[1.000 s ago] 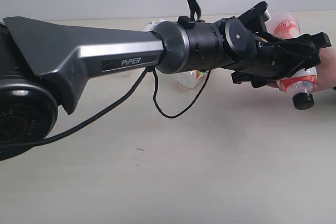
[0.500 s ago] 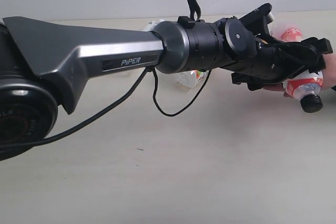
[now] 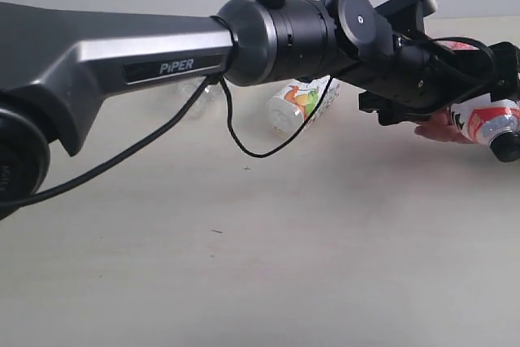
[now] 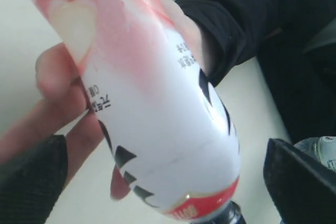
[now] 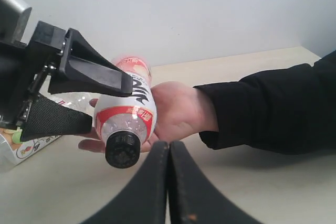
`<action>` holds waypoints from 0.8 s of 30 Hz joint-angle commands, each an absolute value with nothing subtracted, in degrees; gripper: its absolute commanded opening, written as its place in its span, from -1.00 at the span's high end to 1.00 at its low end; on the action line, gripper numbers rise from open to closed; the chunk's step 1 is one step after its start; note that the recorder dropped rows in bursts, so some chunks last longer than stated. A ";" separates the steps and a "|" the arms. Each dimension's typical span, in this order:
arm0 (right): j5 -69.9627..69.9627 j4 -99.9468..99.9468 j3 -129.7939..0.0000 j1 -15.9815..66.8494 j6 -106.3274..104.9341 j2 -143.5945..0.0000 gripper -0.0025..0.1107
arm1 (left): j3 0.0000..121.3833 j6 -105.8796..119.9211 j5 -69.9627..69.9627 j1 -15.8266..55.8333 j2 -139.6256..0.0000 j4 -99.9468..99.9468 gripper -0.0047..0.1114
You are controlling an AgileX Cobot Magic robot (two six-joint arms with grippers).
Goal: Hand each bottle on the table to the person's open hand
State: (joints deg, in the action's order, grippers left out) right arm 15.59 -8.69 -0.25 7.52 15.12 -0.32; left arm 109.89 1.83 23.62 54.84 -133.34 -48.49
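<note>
The black-capped red-white label bottle (image 3: pixel 486 122) (image 4: pixel 152 103) (image 5: pixel 126 121) lies on its side in the person's open hand (image 3: pixel 439 129) (image 5: pixel 181 108) (image 4: pixel 58 77) at the far right of the table (image 3: pixel 284 266). My left gripper (image 3: pixel 496 91) (image 4: pixel 168 182) (image 5: pixel 111 103) reaches across and straddles the bottle, open, with a gap showing on each side between its pads (image 4: pixel 31 179) and the label. The right gripper (image 5: pixel 169 148) is shut on nothing, well above the table. The fruit-label bottle (image 3: pixel 299 103) (image 5: pixel 23 148) lies behind the left arm.
A clear bottle (image 3: pixel 195 91) lies farther back on the left, partly hidden by the arm and its black cable (image 3: pixel 244 140). The person's dark sleeve (image 5: pixel 273 108) stretches off to the right. The green-blue label bottle is out of view.
The left arm has risen and pushed right; bottle and hand have shifted right toward the frame edge. The jaws have parted from the bottle, which now rests on the palm.
</note>
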 commanded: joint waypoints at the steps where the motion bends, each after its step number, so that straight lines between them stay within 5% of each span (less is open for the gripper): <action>1: 15.11 -8.92 0.00 7.64 15.15 0.00 0.96 | 110.07 4.79 28.75 53.43 -130.86 -48.09 -0.75; 6: 15.11 -8.92 0.00 7.64 15.15 0.00 0.96 | 110.07 5.21 34.43 52.29 -128.65 -44.90 -0.67; 9: 15.11 -8.92 0.00 7.64 15.15 0.00 0.96 | 110.07 5.09 36.98 51.95 -127.57 -42.96 -0.40; 17: 15.11 -8.92 0.00 7.64 15.15 0.00 0.96 | 110.07 5.78 45.54 50.49 -124.12 -35.40 0.91; 24: 15.11 -8.92 0.00 7.64 15.15 0.00 0.96 | 109.79 3.77 55.68 50.16 -120.16 -18.64 0.92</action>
